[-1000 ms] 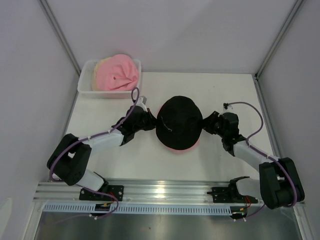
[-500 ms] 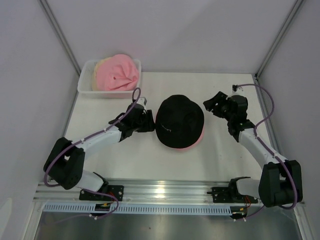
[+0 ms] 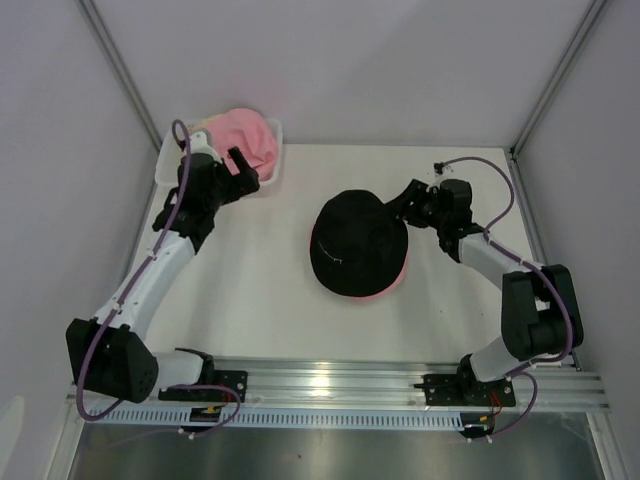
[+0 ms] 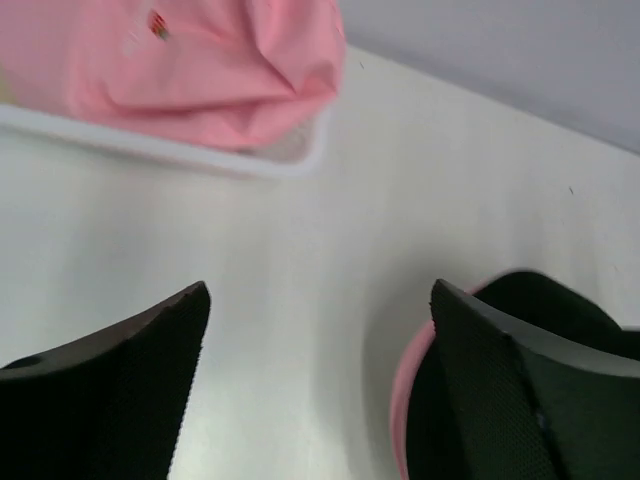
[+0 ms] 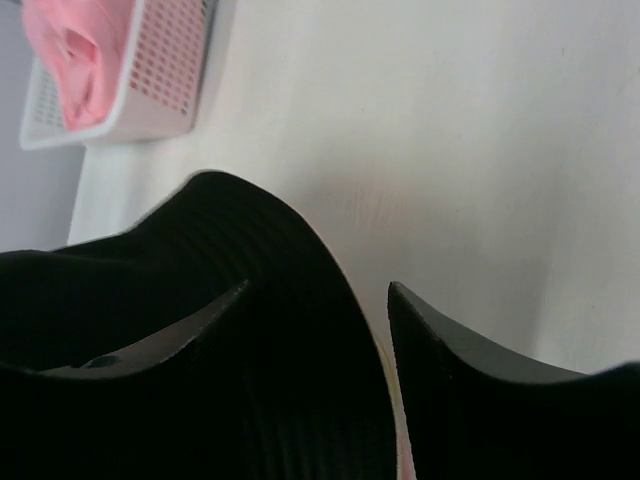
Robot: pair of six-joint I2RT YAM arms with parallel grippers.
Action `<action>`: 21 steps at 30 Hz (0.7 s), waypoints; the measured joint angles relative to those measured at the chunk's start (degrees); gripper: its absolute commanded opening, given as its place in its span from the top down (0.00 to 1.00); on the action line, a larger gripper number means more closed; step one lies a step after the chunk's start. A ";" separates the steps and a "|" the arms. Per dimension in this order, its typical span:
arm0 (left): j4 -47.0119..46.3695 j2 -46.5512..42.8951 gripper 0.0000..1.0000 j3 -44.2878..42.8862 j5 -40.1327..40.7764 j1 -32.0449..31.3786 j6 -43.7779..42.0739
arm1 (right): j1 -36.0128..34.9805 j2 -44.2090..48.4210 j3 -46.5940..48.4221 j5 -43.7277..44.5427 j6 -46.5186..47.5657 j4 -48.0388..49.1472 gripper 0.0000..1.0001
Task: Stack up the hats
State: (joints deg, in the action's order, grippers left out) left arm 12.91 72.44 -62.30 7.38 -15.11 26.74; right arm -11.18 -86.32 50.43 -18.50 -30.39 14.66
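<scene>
A black hat (image 3: 352, 245) lies in the middle of the table on top of a pink hat, whose brim (image 3: 372, 294) peeks out at the front. A second pink hat (image 3: 255, 135) sits in the white basket (image 3: 268, 172), with a tan edge (image 3: 208, 123) beside it. My left gripper (image 3: 243, 170) hovers open at the basket's front, over bare table (image 4: 320, 290). In its wrist view the basket's pink hat (image 4: 200, 60) is above and the black hat (image 4: 570, 305) at lower right. My right gripper (image 3: 403, 202) stands open astride the black hat's right brim (image 5: 290, 330).
The white mesh basket (image 5: 150, 80) stands at the back left corner of the white table. Slanted frame posts and grey walls close in the sides. An aluminium rail (image 3: 330, 380) runs along the near edge by the arm bases.
My left gripper let go of the black hat's left brim, opened and swung back left to the basket. My right gripper opened, lifted away, then came back to the hat's right brim.
</scene>
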 measured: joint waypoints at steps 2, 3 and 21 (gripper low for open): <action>0.13 0.96 0.01 -2.34 0.39 3.26 -0.07 | -0.11 -2.27 0.24 -0.04 0.00 -0.42 0.40; 0.42 2.01 0.00 -4.22 0.50 4.90 -0.22 | 0.28 -3.02 0.28 -0.09 -0.02 -0.74 0.39; 19.96 49.44 0.08 -58.73 -0.20 4.92 -12.68 | 12.76 4.85 9.79 1.55 3.37 -7.74 0.21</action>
State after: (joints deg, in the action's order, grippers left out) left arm 32.86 121.89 -121.03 7.18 -10.20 14.06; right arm 1.58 -81.47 60.23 -16.95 -27.03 6.92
